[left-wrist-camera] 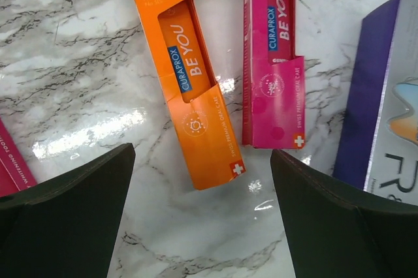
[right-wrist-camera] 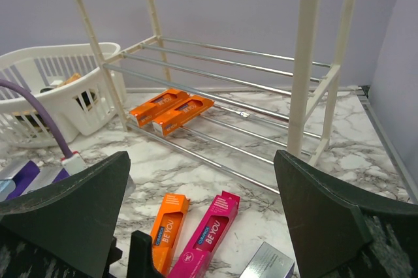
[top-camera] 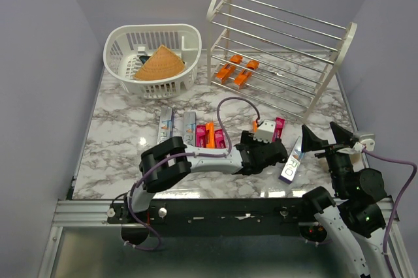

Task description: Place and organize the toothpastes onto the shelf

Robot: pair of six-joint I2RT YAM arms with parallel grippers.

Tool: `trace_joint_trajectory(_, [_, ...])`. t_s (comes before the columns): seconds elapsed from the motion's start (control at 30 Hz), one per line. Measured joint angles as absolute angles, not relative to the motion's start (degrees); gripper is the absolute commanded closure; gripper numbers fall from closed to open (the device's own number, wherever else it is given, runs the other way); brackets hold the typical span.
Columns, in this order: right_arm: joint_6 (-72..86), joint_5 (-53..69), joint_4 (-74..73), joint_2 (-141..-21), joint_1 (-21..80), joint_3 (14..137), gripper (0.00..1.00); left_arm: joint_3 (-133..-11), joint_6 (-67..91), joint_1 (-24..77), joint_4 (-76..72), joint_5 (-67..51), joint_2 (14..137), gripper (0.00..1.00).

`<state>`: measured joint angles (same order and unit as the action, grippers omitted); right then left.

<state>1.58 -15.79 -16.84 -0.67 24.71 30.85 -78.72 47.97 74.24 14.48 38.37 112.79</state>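
**Left gripper (left-wrist-camera: 202, 153) wide open by the toothpaste boxes**

The left gripper is spread wide and holds nothing. Just ahead of its tips lie one orange box (left-wrist-camera: 196, 89) and one pink box (left-wrist-camera: 274, 69), side by side, with one silver box (left-wrist-camera: 382, 108) to the right. The right gripper (top-camera: 323, 138), farther right, is spread wide too. Two orange boxes (right-wrist-camera: 160, 105) lie on the far shelf (right-wrist-camera: 307, 62), on its lowest rods.

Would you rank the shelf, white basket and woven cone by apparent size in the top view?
Largest to smallest: shelf, white basket, woven cone, which lies inside the basket.
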Motion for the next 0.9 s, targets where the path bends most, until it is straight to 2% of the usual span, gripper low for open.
trace_joint_trajectory(0.23, [1.58, -15.77, -16.84, -0.67, 24.71, 30.85, 0.00, -81.71, 47.79, 74.28, 17.72, 39.48, 118.43, 0.13])
trace_joint_trajectory(0.47, [1.58, -15.79, -16.84, -0.67, 24.71, 30.85, 0.00, -81.47, 47.83, 74.28, 19.42, 41.06, 118.48, 0.27])
trace_joint_trajectory(0.7, [1.58, -15.79, -16.86, -0.67, 24.71, 30.85, 0.00, -78.67, 47.53, 74.22, 19.46, 42.63, 118.34, 0.31])
trace_joint_trajectory(0.9, [1.58, -15.79, -16.86, -0.67, 24.71, 30.85, 0.00, -73.03, 44.56, 74.22, 12.51, 42.61, 116.14, 0.35])
